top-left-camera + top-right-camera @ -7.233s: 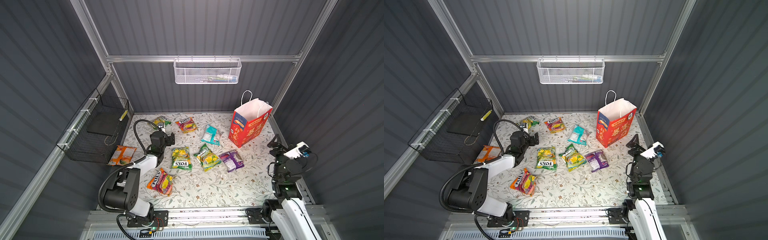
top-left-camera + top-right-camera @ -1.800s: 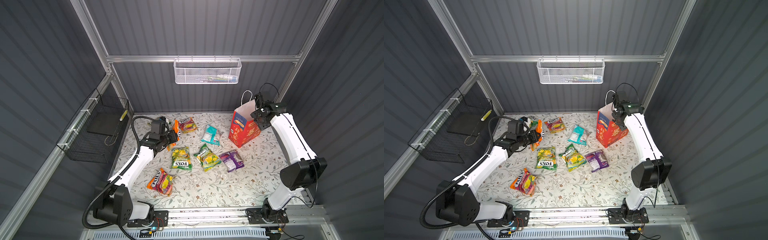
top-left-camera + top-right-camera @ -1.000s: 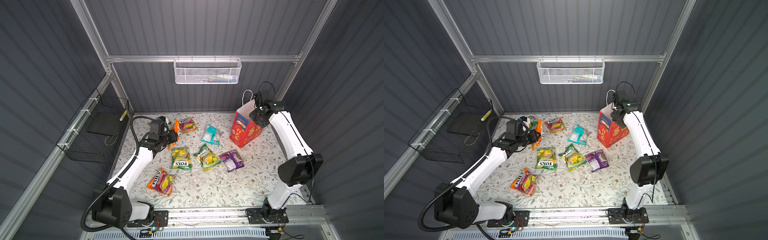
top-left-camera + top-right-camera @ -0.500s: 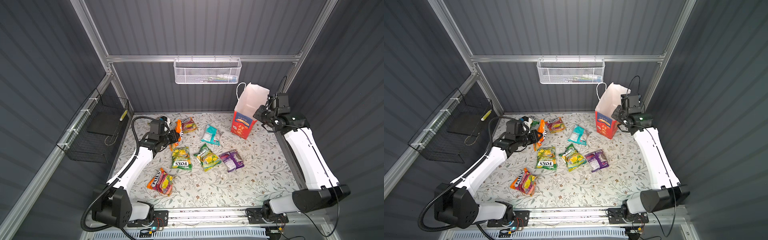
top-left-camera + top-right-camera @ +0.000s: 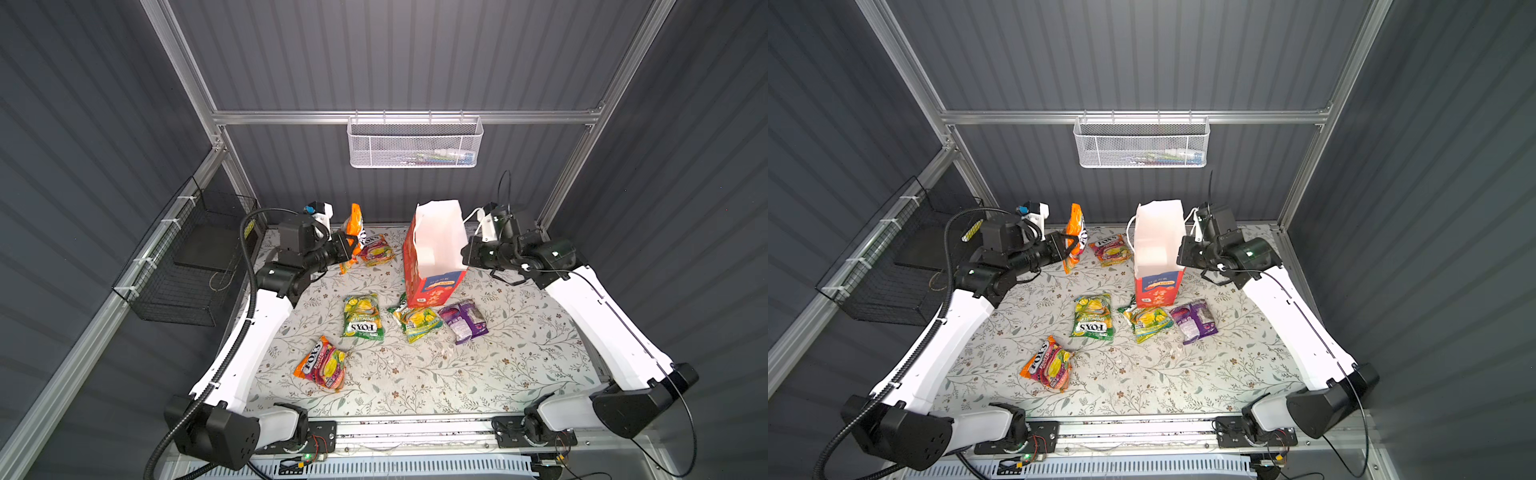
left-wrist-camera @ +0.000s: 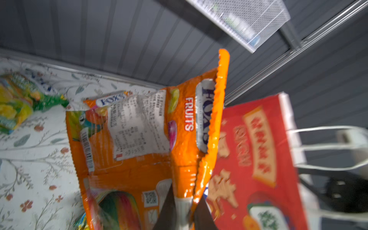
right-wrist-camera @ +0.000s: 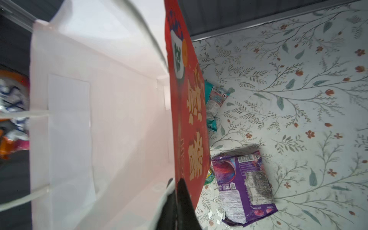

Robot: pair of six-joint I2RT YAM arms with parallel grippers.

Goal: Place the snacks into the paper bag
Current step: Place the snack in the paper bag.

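Looks down on a floral table (image 5: 519, 357) strewn with flat-lying snacks (image 5: 361, 318). Holds the paper bag (image 5: 434, 249) tilted, white mouth open upward, with the right gripper (image 7: 176, 185) clenched on the rim's nearer side. Grips the orange packet (image 5: 353, 230) upright, long axis vertical, in the left gripper (image 6: 184, 199), clamped on one edge. Hangs left of the bag, near but apart; likely calls for a rightward carry over the rim by the left arm.
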